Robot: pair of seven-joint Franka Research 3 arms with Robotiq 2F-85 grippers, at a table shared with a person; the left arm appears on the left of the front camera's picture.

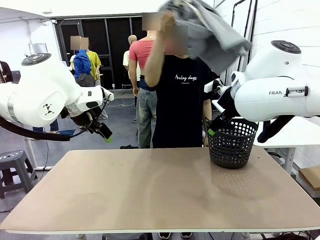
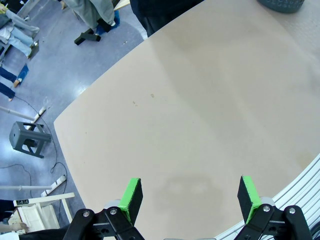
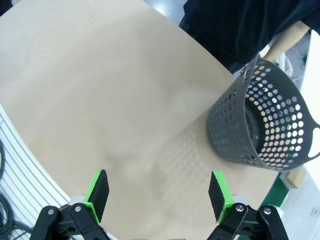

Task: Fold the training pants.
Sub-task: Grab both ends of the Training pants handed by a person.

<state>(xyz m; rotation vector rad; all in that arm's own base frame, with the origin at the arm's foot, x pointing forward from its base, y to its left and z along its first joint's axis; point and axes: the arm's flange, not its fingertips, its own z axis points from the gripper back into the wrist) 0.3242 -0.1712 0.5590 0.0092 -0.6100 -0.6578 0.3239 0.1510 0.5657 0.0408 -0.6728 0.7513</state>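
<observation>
Pale workshop walls and a grey floor lie beyond a broad beige tabletop [image 1: 150, 195], its bare surface running from the near edge to the far side. A person [image 1: 180, 105] in a black T-shirt stands at the middle of that far edge, facing the robot, one arm raised high. From that raised hand the training pants [image 1: 215, 35] hang bunched and draped in the air, light grey, above the person's shoulder and well clear of the tabletop; no part of them touches the surface.

The white left arm [image 1: 45, 95] comes in from the left side and the white right arm [image 1: 280, 85] from the right, both held above the tabletop near its far corners. A black mesh basket [image 1: 232, 145] stands upright on the far right part of the tabletop, just beside the person and under the right arm.

The left pincer [image 1: 106, 136] points down towards the left far edge; its wrist view shows green pads [image 2: 131, 196] set wide apart with bare tabletop between them. The right pincer [image 1: 212, 131] hangs just beside the basket's rim, likewise spread wide and gripping nothing.

A small grey stool [image 1: 15, 165] sits on the floor at the left.
</observation>
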